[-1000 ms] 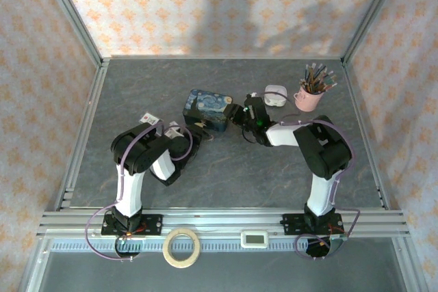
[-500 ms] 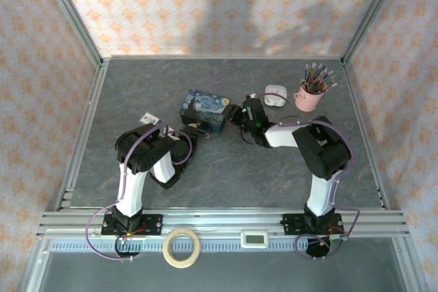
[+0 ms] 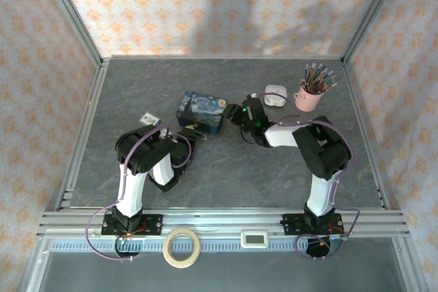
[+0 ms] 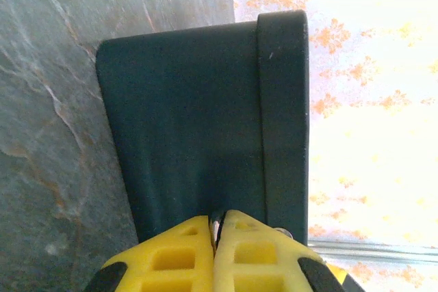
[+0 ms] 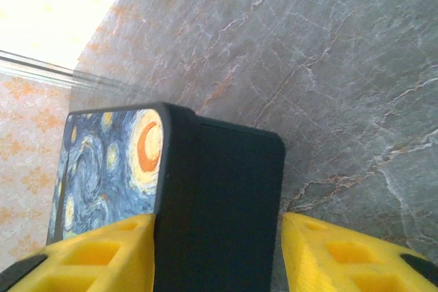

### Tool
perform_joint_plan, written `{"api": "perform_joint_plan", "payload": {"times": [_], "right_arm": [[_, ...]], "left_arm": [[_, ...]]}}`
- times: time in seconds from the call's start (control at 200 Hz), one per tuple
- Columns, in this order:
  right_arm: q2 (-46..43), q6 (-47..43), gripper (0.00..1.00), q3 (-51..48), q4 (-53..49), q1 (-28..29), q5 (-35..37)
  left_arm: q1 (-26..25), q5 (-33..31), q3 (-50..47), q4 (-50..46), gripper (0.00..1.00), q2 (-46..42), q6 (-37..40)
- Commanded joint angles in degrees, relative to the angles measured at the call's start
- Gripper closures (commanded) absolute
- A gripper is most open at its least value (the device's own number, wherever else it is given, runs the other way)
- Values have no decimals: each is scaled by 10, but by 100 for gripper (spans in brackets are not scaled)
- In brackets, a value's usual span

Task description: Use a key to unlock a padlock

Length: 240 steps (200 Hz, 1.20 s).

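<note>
- Currently, as a judgement, the step in hand is approach and bracing. Both arms have closed in on the blue painted tin (image 3: 200, 112), and no unlocking is evident.
- Left gripper (image 3: 194, 135): clenched, its yellow fingers (image 4: 171, 261) pressed together just short of the tin's near, dark side wall.
- A pale metallic sliver (image 4: 217, 219) sits in the seam between those fingers. It may be the key, but it is too small to tell.
- A second small glint (image 4: 280, 234) lies beside the tin's lid band, close to the left gripper's tip. Whether it belongs to the padlock cannot be told, so the padlock's exact place is unconfirmed.
- Right gripper (image 5: 217, 223): released, its fingers spread to either side of the tin's right end. The dark end wall stands between them, and the finger on the table side shows a gap to the tin.
- Next move, as a judgement: steady the tin with the right gripper, find the keyhole, then bring the left fingertips squarely in line with it. This calls for fine alignment and little force.
- Farther off, a white case (image 3: 276, 95) and a pink cup (image 3: 309, 98) stand well apart from the work.
</note>
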Motion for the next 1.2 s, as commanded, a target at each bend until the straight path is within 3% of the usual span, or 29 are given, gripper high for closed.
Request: {"api": "perform_joint_plan", "payload": {"times": [0.0,0.1,0.225,0.325,0.846,1.046,1.196], "right_arm": [[-10,-27,50,2,-40,-2,27],[-34,-56,37,5,-41,7,9],[-50,-63,30,5,-21,18,-20],[-54,-69,0,17,-24,28,-22],[76,-22,0,123,-129,56,31],[62,32,0,65,-151,56,116],[36,62,0,15,-137,53,155]], "left_arm": [[5,-29,-6,108,100,2,23],[5,-22,-5,113,100,4,37],[5,-18,-11,106,100,-4,47],[5,-12,-13,111,100,-1,48],[5,-10,-25,136,100,15,40],[5,-61,-38,136,100,8,34],[5,-47,-12,137,100,-3,77]]}}
